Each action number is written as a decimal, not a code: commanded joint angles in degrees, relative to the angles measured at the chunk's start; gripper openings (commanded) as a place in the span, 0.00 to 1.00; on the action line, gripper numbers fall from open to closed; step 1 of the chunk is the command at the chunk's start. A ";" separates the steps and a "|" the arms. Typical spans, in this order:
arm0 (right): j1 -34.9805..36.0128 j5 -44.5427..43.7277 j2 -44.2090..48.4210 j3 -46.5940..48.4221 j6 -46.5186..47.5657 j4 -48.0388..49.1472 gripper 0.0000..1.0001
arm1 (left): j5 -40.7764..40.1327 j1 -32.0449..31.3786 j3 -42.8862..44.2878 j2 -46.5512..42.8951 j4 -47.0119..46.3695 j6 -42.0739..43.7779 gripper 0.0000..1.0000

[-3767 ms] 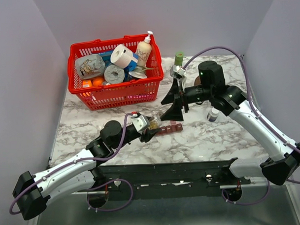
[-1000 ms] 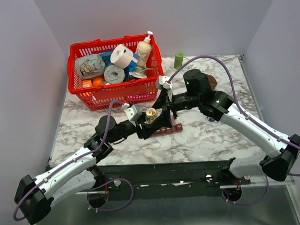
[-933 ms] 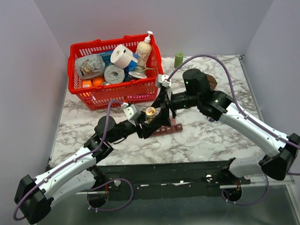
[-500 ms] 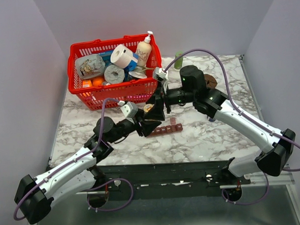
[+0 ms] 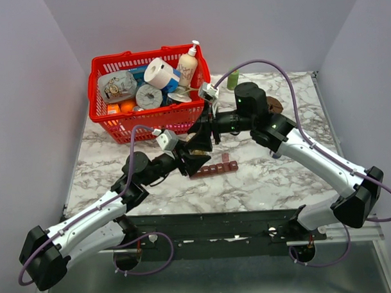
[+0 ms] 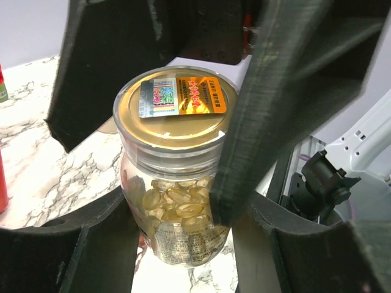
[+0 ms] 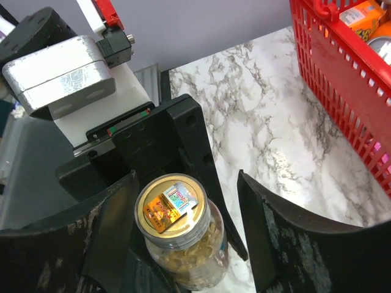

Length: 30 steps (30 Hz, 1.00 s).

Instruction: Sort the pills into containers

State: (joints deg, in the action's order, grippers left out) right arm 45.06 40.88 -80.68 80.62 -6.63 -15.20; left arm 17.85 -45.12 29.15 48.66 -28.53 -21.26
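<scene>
Two claws meet high over the bench (image 5: 273,176). The left claw (image 5: 189,161) grips an upright clear bottle (image 6: 174,183) full of amber pills (image 6: 177,204). The right claw (image 7: 192,220) straddles its gold lid (image 7: 171,207), jaws apart, not touching. This looks like the uncapping step: next, pinch and twist the lid. The maroon containers (image 5: 214,169) lie just beside. Beyond, a full red basket (image 5: 141,57) sits on white marble between plain lilac walls.
</scene>
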 commanded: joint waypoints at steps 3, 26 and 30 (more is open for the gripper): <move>0.29 0.77 -0.35 0.16 -0.66 2.19 0.57 | -1.85 -0.05 0.39 -0.41 -3.46 -1.42 0.00; 0.29 43.04 -1.84 10.00 20.96 -9.23 0.16 | 48.67 6.36 7.41 3.27 -10.21 -11.15 0.00; 0.38 44.64 -1.41 8.94 21.14 -9.23 0.18 | 49.48 6.36 9.26 7.49 -11.98 -12.14 0.00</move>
State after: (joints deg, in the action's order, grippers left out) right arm 44.23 72.97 -81.97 89.41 10.57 -23.73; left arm 56.99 -38.63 35.97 52.16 -36.21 -27.79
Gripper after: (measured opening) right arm 0.499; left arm 0.607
